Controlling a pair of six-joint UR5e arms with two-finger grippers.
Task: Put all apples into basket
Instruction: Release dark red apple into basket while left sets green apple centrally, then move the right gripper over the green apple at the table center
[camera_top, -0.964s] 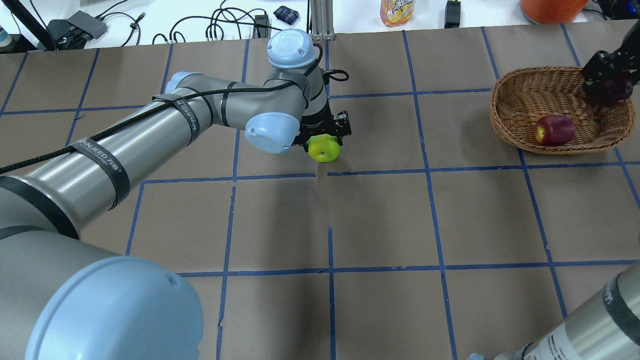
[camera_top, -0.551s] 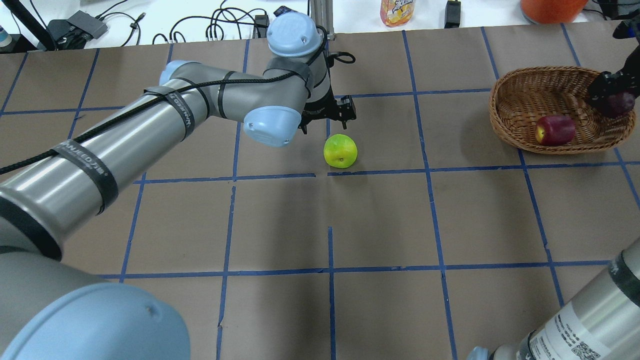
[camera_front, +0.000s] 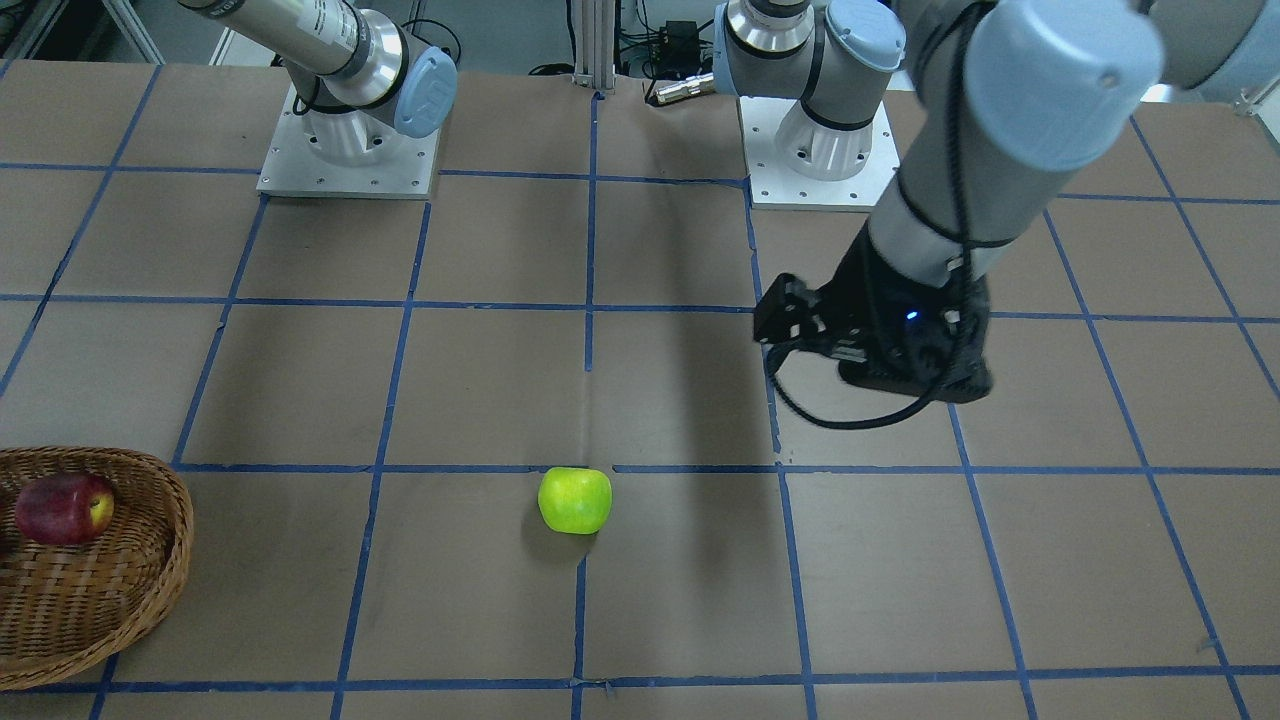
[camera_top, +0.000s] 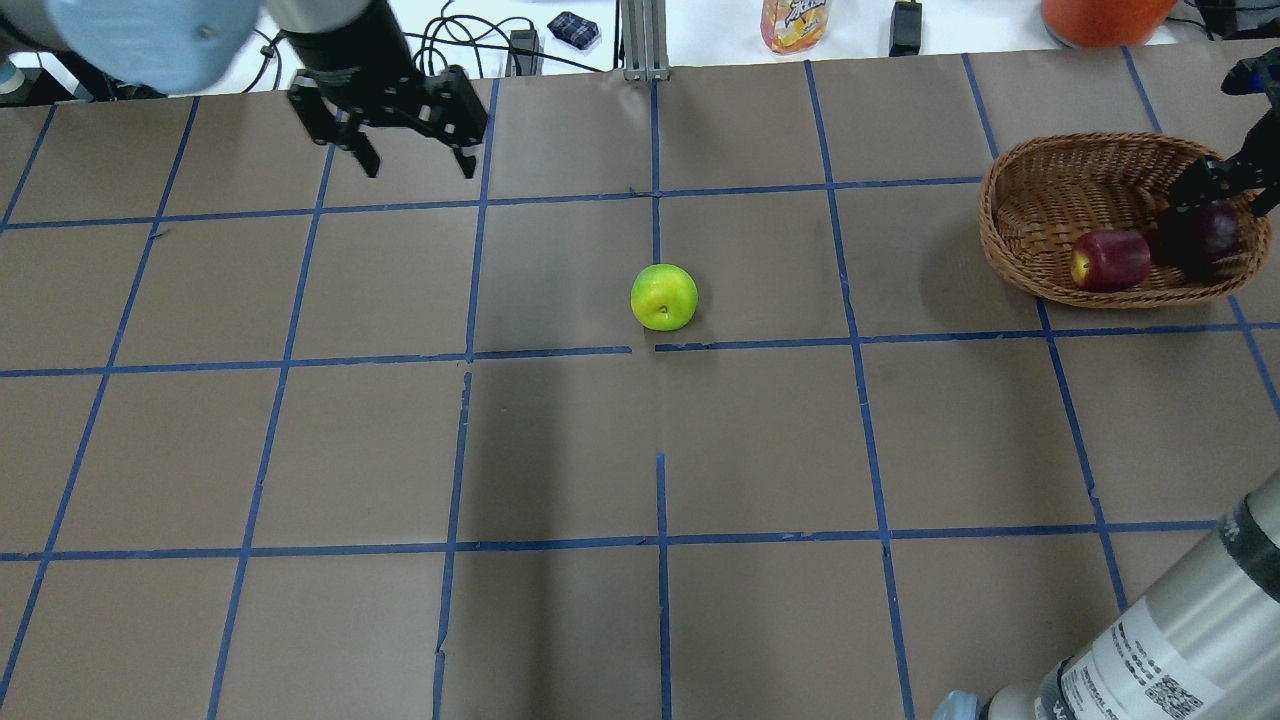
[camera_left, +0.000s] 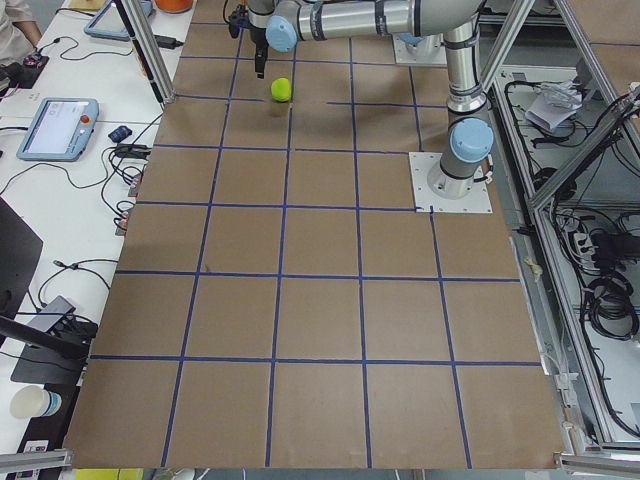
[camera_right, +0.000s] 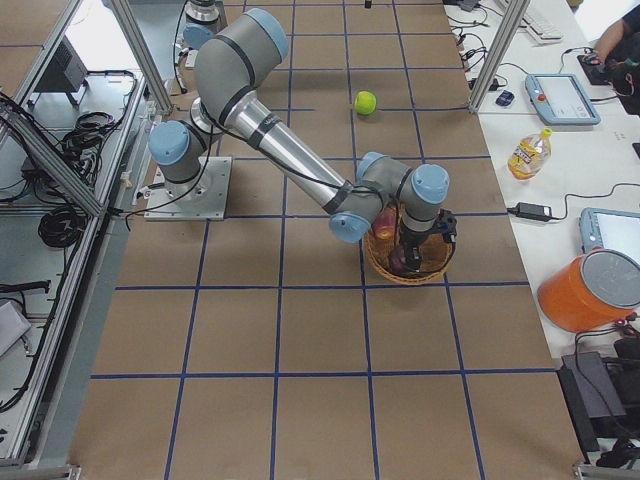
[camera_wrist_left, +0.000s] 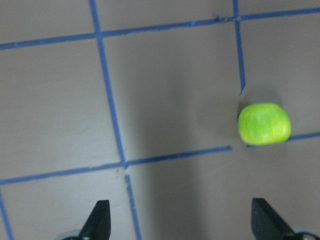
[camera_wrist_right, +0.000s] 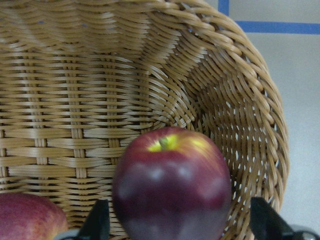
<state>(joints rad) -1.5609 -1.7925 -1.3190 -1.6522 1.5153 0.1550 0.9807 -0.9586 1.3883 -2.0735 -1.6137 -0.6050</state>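
The lime green apple lies alone on the brown table near its middle; it also shows in the front view and the left wrist view. My left gripper is open and empty, raised well to the far left of it. The wicker basket stands at the far right and holds the red apple and the dark maroon apple. My right gripper hovers over the basket, open. In the right wrist view the maroon apple rests between the spread fingers without touching them.
Blue tape lines divide the table into squares. Beyond the far edge are a juice bottle, an orange bucket and cables. The arm bases stand at the robot's side of the table.
My left gripper let go of the green apple, then rose and swung far to the left. My right gripper released the maroon apple, which now lies in the basket beside the red one.
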